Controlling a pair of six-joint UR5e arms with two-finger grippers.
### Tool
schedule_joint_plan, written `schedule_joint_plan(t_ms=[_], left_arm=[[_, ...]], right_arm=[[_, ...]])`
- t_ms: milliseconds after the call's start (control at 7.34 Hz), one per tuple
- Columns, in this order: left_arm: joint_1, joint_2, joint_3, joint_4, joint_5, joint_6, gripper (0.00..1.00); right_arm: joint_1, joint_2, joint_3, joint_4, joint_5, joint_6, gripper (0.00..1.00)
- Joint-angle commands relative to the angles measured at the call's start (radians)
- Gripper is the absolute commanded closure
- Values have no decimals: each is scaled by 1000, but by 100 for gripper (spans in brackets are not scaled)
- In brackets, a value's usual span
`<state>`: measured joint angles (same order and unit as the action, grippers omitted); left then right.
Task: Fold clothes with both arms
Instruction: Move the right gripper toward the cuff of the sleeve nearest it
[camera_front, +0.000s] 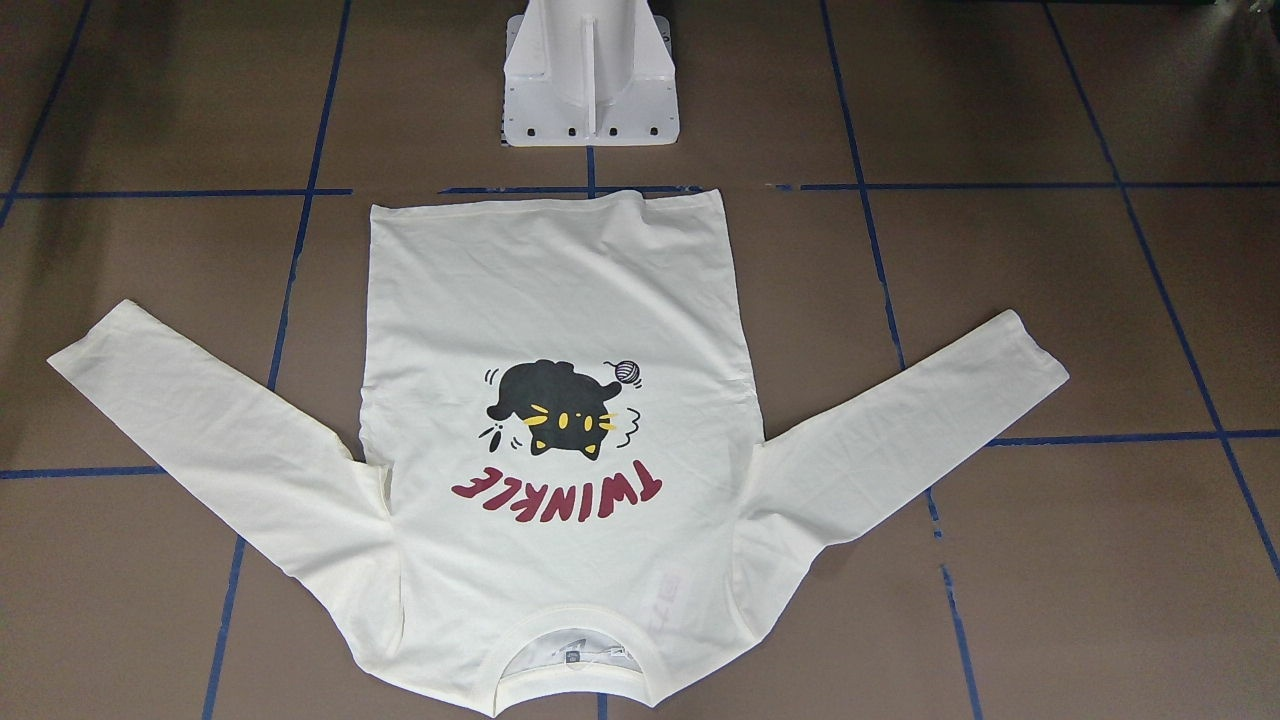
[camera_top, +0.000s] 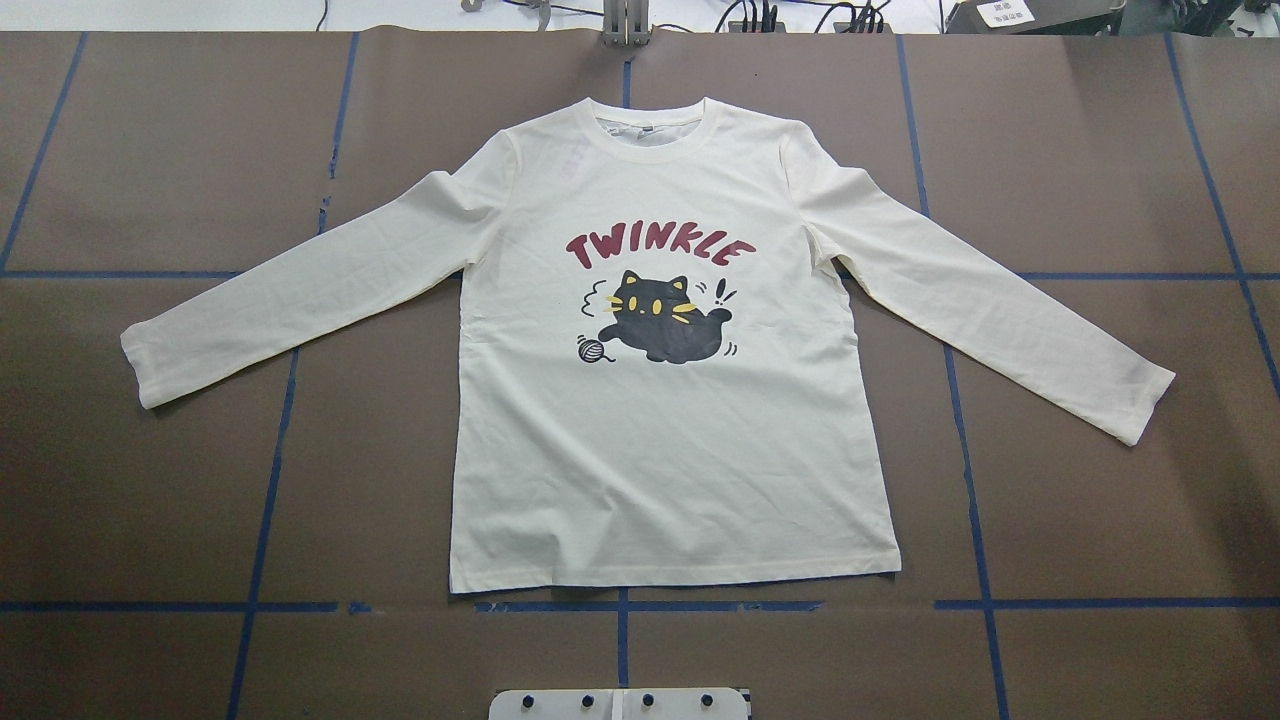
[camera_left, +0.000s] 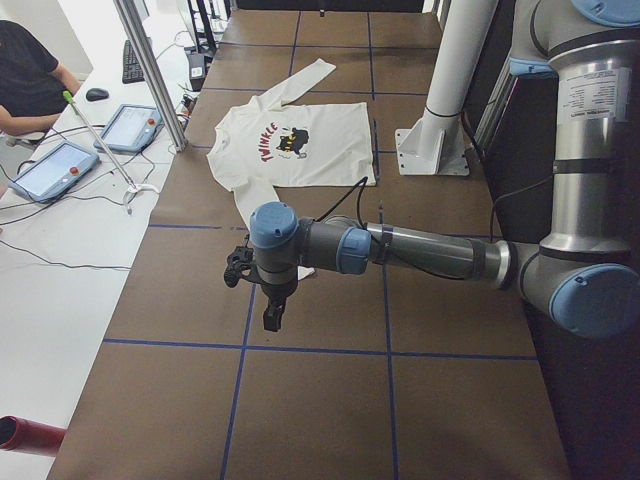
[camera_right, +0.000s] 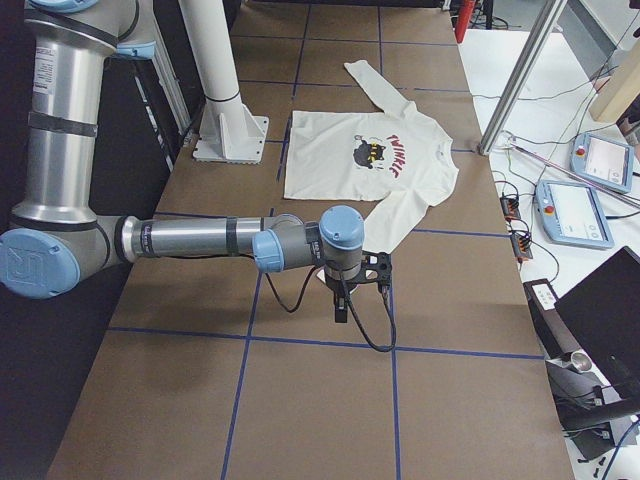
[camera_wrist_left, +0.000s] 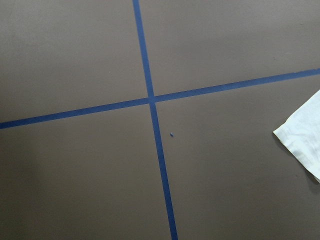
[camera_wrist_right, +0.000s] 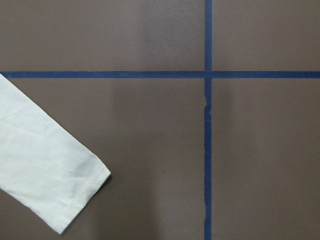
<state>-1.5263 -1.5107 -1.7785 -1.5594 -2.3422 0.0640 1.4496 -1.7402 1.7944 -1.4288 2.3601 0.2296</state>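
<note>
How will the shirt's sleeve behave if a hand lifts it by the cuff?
Probably floppy: the T-shirt lies flat with soft wrinkles, so a lifted cuff would likely trail the sleeve limply. Likely light, since the fabric looks thin. Pushed across the matte table, it may bunch rather than slide.

**Shirt spread flat, both arms held clear**

A cream-white long-sleeved T-shirt (camera_top: 660, 440) with a black cat, a small yarn ball and dark red "TWINKLE" lettering is laid flat, print up. Its ribbed collar is turned away from the robot and its sleeves are spread outward. The silver-grey jointed left arm (camera_left: 420, 250) and right arm (camera_right: 200, 240) are stretched low beyond the cuffs, apart from the fabric.
</note>
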Motion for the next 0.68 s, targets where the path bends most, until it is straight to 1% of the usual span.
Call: schedule_joint_plan(t_ms=[0, 136, 272, 409, 545], left_arm=[[0, 0, -33, 2, -3, -1, 0], [1, 3, -27, 10, 13, -9, 0], [2, 6, -45, 12, 3, -10, 0], [5, 7, -33, -4, 1, 5, 0], [6, 6, -33, -45, -23, 2, 0]], right_arm=[[0, -8, 5, 5, 27, 7, 0], [-1, -10, -15, 14, 21, -1, 0], [-1, -16, -38, 81, 30, 0, 0], [-44, -19, -87, 175, 50, 2, 0], [-137, -19, -110, 255, 70, 43, 0]])
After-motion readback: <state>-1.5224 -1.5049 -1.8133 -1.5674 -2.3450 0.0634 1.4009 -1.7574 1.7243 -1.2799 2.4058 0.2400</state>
